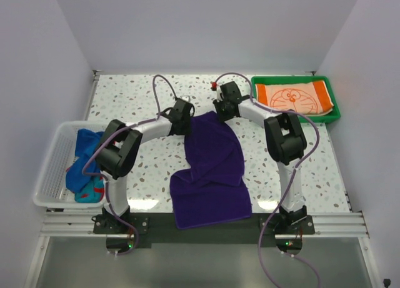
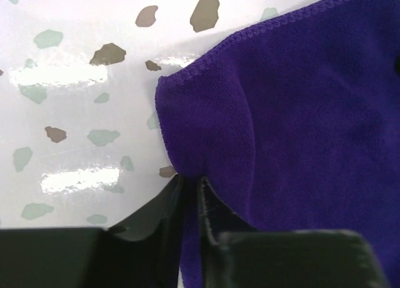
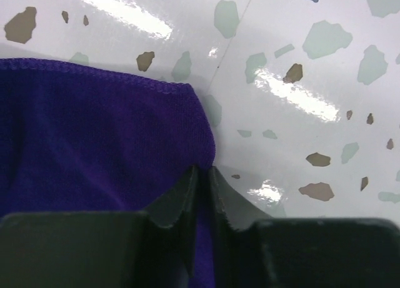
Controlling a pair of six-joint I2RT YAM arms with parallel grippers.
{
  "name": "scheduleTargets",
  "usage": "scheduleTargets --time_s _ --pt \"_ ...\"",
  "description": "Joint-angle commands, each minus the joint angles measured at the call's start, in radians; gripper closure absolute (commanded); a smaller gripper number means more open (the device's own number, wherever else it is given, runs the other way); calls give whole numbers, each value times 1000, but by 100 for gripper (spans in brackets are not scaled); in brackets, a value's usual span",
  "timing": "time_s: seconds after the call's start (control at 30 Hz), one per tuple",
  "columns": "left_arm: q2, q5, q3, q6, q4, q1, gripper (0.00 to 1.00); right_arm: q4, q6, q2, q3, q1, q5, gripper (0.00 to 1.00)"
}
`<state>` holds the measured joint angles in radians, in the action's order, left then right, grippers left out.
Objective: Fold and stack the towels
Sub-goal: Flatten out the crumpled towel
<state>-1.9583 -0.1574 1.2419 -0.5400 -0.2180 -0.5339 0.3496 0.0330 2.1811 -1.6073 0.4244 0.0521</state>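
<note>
A dark purple towel (image 1: 211, 169) lies lengthwise down the middle of the table, its near end over the front edge. My left gripper (image 1: 185, 121) is shut on its far left corner (image 2: 187, 113), with cloth pinched between the black fingers (image 2: 159, 216). At the far right corner (image 3: 187, 122) my right gripper (image 1: 219, 110) is also shut, purple cloth squeezed between its fingers (image 3: 240, 207). An orange-and-white towel with a cartoon cat face (image 1: 294, 98) lies folded in the green tray (image 1: 335, 110). Blue and patterned towels (image 1: 86, 166) are heaped in the white basket (image 1: 50, 175).
The green tray stands at the back right corner, the white mesh basket at the left edge. A small red part is attached to the right gripper. White walls enclose the speckled table (image 1: 125, 94) on three sides.
</note>
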Motion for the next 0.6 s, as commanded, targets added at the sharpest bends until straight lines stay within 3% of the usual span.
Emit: scheduleTargets --time_s 0.0,0.1,0.2,0.43,0.57 --pt "-62 33 -4 -26 -37 -18 88 15 -8 -44 33 -1 17 88" --pt "-63 42 1 -34 -29 -26 100 14 -8 -72 46 -1 3 99" --pt "-41 -8 25 -31 -72 -26 100 23 -7 -116 44 -1 -46 100" --pt "65 -459 177 34 -337 -53 100 63 57 -277 79 -1 -222 100" --pt "72 -443 198 17 -374 -149 92 7 143 -389 207 1 -201 100"
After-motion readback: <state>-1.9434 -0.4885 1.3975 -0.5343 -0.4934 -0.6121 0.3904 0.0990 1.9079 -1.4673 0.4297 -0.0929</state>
